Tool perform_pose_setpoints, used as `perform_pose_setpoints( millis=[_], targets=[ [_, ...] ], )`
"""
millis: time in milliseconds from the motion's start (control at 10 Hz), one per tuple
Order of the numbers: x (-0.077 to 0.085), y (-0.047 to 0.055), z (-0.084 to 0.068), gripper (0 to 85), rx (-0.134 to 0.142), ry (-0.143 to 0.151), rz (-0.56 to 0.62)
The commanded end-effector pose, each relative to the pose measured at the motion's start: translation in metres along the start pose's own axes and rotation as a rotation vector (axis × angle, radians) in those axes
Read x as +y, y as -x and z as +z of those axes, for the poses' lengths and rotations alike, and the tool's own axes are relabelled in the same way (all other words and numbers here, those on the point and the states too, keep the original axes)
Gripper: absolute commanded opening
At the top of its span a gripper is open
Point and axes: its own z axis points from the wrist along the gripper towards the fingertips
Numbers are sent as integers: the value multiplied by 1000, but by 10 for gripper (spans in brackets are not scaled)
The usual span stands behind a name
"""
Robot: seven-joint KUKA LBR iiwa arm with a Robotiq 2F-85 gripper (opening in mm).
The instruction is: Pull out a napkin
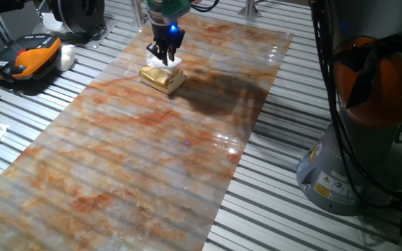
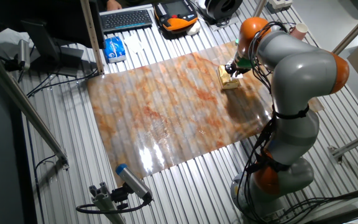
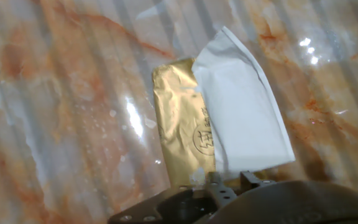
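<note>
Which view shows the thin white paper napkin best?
The hand view: the thin white paper napkin is in plain view beside the shiny gold box. One fixed view shows a white sliver under the gripper; the other shows a small white bit there too.

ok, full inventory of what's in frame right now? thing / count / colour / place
napkin: 1, white, sticking out of the gold box, at the gripper fingers
napkin box: 1, shiny gold, far end of the mat
mat: 1, orange-grey marble pattern, over the slatted table
teach pendant: 1, black and orange, table edge left of the mat
keyboard: 1, dark, beyond the mat
blue packet: 1, blue and white, near the keyboard
arm: 1, grey with orange joints, beside the mat
gripper: 1, black, directly over the box; slightly open
</note>
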Motion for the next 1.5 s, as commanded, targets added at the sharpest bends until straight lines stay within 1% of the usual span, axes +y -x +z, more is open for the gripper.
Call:
perform_pose_setpoints(
  millis=[0, 100, 200, 300, 400, 500, 600, 1100, 1400],
  targets=[
    [1, 2, 0, 340, 0, -1, 0],
    [3, 4, 0, 340, 7, 4, -1],
    [4, 6, 1, 340, 6, 1, -1],
    [6, 8, 1, 340, 1, -12, 3],
    [7, 10, 0, 340, -3, -19, 6],
    [9, 13, -1, 340, 4, -13, 10],
    [10, 14, -1, 340, 2, -15, 10],
    [10, 13, -1, 340, 14, 6, 8],
    [10, 13, -2, 340, 11, 0, 7]
  ],
)
